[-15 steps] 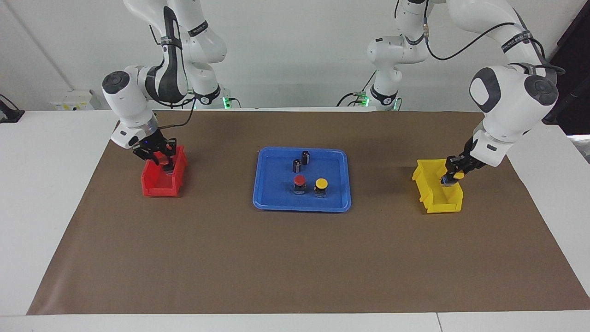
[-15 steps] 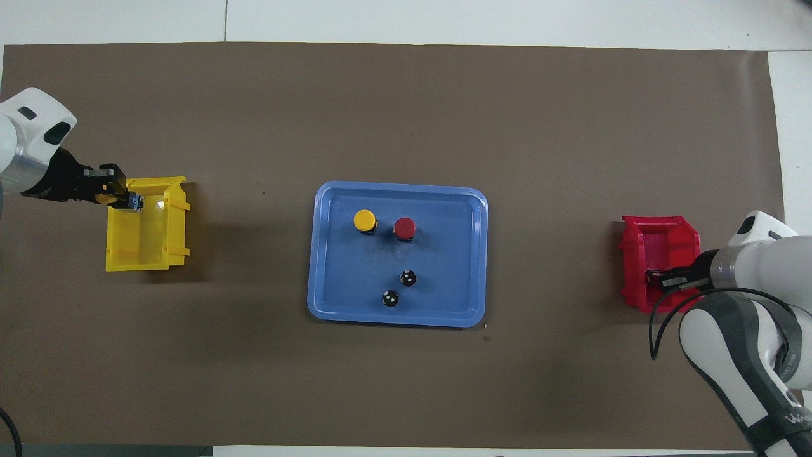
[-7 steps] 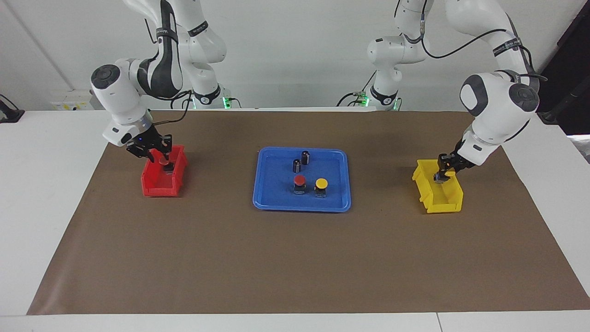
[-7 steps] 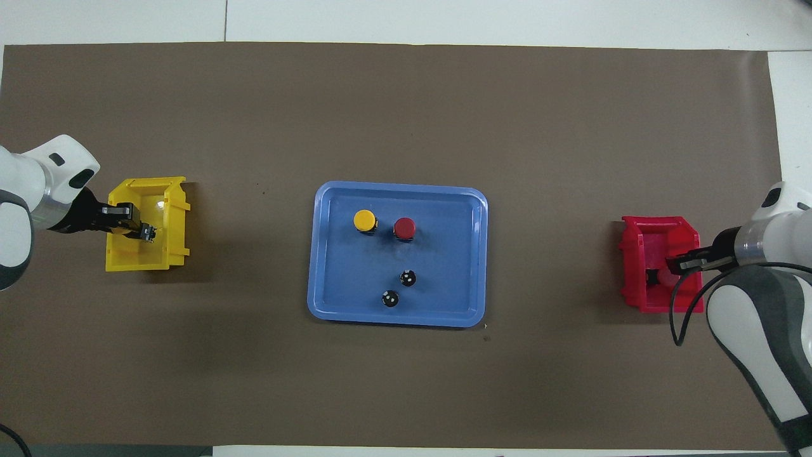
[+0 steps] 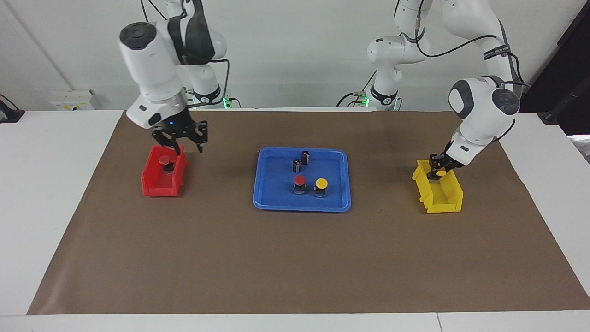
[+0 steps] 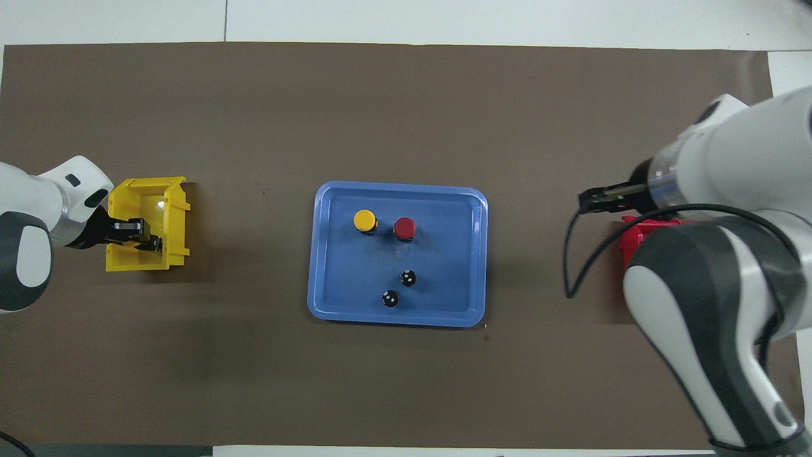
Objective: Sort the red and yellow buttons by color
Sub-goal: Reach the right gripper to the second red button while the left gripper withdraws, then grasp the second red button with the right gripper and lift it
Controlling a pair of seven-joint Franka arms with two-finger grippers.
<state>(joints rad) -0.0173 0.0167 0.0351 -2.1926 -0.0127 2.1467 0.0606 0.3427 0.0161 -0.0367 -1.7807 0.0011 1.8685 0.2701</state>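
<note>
Right gripper [image 5: 186,146] lifted off red bin [image 5: 154,184], fingers spread, empty; red button [image 5: 164,161] left inside. Left gripper [image 5: 435,171] pinches yellow button [image 5: 441,173] in yellow bin [image 5: 445,200]. No legible labels.

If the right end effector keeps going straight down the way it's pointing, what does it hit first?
Probably the bare mat between the red bin and the blue tray; the right end effector hangs open above that stretch, depth unclear.

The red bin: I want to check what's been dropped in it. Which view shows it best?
The facing view: the red bin is unobstructed, a red button inside. Overhead, the right arm covers nearly all of it; only an edge shows.
</note>
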